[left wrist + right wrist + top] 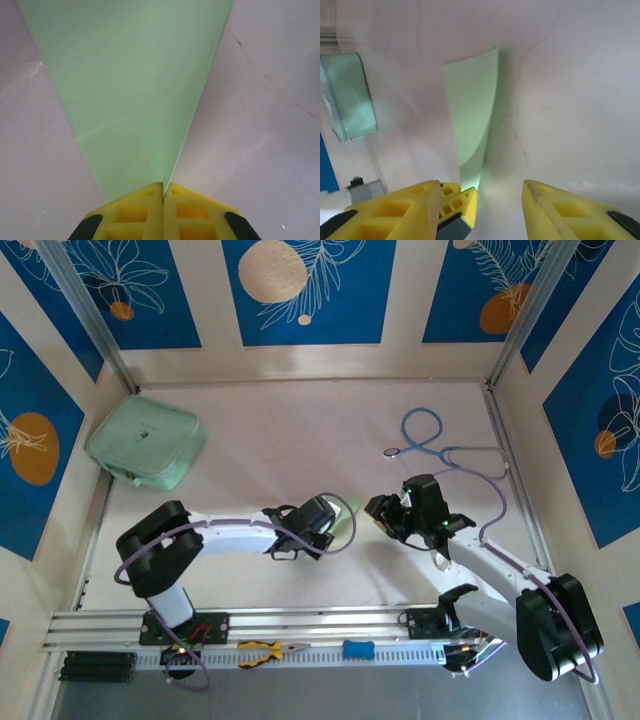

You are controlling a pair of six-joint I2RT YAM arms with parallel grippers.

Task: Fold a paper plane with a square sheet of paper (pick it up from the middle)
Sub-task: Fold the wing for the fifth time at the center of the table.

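Observation:
The light-green sheet of paper (130,90) is folded and fans out from my left gripper (163,187), whose yellow fingers are shut on its narrow end. From above, a sliver of the paper (347,527) shows mid-table between the two grippers, beside the left gripper (335,523). In the right wrist view the paper (472,110) stands on edge and curves, pinched by the left gripper's fingers (460,197). My right gripper (481,186) is open just to the paper's right, nothing between its fingers; from above this right gripper (384,514) sits close to the sheet.
A thick mint-green zip pouch (147,443) lies at the back left, also seen as the pouch (347,97) by the right wrist. A blue stethoscope (440,445) lies back right. Yellow pliers (265,649) and a blue tool (358,648) rest on the front rail.

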